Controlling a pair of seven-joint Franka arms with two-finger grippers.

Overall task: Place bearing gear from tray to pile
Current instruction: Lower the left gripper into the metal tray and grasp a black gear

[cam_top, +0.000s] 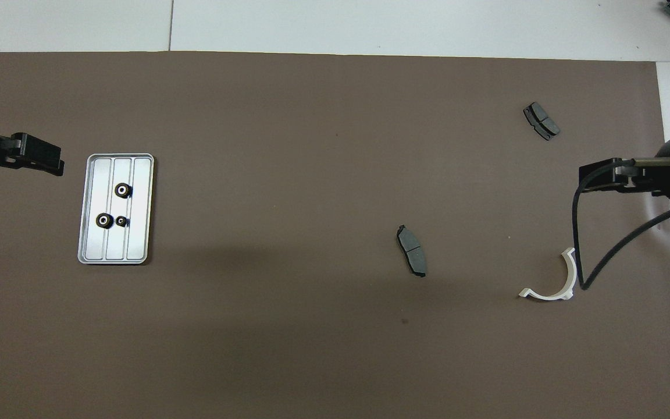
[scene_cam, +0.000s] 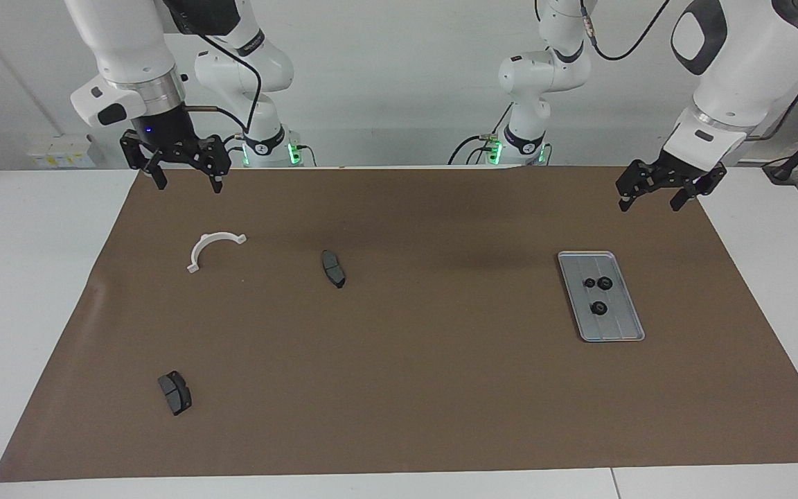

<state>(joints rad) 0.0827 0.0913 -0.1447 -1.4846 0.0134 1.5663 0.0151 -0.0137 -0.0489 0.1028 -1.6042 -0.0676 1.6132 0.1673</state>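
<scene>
- Worktop (scene_cam: 399,416): brown mat; nothing has been moved off the tray yet.
- Tray (scene_cam: 617,326): toward the left arm's end; holds all three gears (scene_cam: 604,283) (two close together, one apart).
- Pile: white bracket (scene_cam: 213,248) and two brake pads (scene_cam: 333,268), well apart from the tray, toward the right arm's end.
- Left gripper (scene_cam: 650,203): raised by the tray, fingers wide, empty.
- Right gripper (scene_cam: 188,182): waits, fingers wide, empty.

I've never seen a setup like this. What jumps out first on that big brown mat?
Two white robot arms hang over the mat's corners nearest their bases, the left gripper and right gripper both open and empty. A shiny silver tray with three small black gears lies toward the left arm's end. Toward the right arm's end lie a white half-ring bracket and two dark brake pads.
</scene>
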